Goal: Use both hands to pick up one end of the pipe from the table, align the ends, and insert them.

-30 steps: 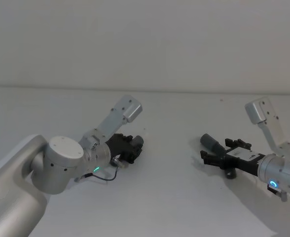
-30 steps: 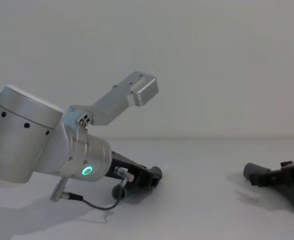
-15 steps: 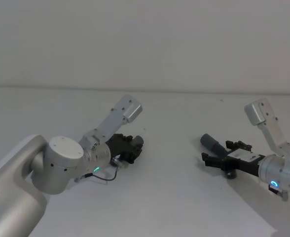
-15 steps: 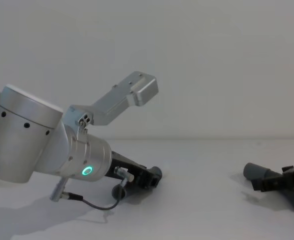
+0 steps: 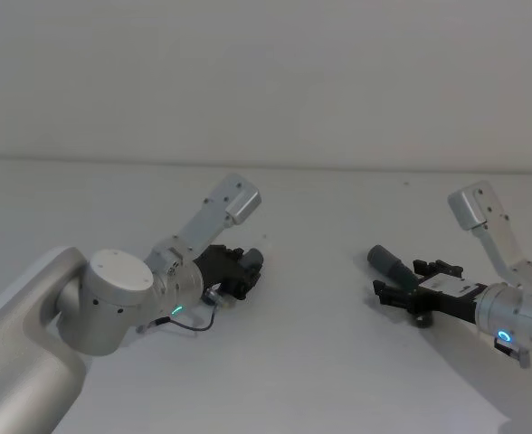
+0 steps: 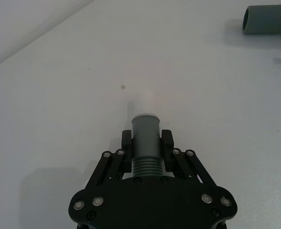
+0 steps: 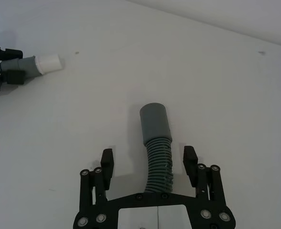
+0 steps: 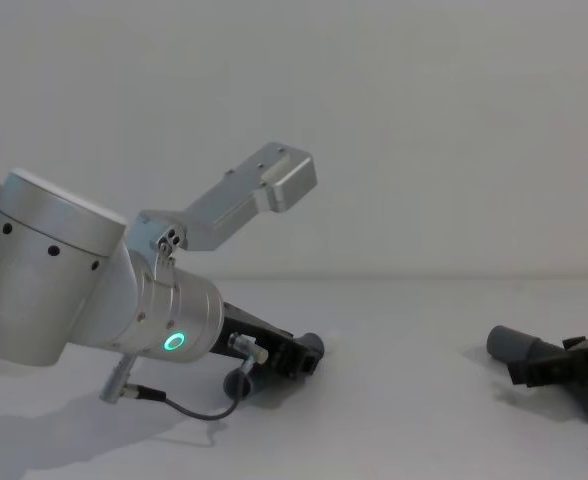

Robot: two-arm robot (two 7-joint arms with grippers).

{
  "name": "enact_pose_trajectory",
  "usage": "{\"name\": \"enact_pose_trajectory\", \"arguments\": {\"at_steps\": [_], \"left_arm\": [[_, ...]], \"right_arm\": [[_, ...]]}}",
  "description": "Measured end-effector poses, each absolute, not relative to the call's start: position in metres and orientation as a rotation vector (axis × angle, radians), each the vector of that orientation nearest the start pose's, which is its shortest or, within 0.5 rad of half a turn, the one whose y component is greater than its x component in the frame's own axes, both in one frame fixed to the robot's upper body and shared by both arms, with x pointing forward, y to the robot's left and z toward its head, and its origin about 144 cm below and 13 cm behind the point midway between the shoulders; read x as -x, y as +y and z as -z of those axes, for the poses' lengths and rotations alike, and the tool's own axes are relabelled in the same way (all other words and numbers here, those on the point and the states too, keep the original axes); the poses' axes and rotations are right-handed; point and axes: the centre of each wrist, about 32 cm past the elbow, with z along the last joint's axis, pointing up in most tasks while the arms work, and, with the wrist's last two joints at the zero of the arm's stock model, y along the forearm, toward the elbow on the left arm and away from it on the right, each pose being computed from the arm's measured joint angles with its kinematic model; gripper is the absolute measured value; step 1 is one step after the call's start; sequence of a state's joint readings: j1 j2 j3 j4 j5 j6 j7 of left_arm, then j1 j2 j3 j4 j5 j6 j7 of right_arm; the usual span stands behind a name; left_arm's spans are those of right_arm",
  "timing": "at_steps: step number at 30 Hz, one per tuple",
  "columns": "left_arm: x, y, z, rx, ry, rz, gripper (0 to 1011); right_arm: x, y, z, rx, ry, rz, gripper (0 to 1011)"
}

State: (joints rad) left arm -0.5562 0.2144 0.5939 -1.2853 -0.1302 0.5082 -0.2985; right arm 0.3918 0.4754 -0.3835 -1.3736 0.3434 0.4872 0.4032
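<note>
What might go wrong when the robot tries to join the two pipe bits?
1. The left gripper is shut on the white-tipped piece near its ribs, so pushing might make it slip.
2. The right gripper has its fingers open on either side of the sleeve piece lying on the table. Closing off-centre might push it away.
3. The sleeve piece looks ribbed and bent, so it may sag and miss.

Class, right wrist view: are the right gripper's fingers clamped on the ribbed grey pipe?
No, the right gripper is open, fingers clear of the ribbed pipe either side.
</note>
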Motion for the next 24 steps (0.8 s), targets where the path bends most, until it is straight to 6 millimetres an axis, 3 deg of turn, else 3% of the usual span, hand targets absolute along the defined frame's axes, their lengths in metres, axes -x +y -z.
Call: {"name": "enact_pose_trajectory", "arguments": {"at_steps": [9, 10, 21, 24], "left_arm": [[-0.5714, 0.1405, -1.2196, -0.541, 0.018, -0.867, 346], [-0.5714, 0.1405, -1.2196, -0.541, 0.018, -0.867, 346], [-0.5714, 0.1405, -1.2196, -0.541, 0.018, -0.867, 346], [-0.5715, 0.1405, -1.2196, -0.541, 0.018, -0.867, 346]], "right_arm": [[-0.5493, -0.2878, -1.2024, 0.480, 0.216, 0.965, 687], [-0.5493, -0.2879, -1.2024, 0.481, 0.216, 0.965, 619], [-0.5496, -0.2883, -1.2022, 0.483, 0.215, 0.964, 291], [-0.5497, -0.2883, -1.2022, 0.483, 0.215, 0.964, 265]]}}
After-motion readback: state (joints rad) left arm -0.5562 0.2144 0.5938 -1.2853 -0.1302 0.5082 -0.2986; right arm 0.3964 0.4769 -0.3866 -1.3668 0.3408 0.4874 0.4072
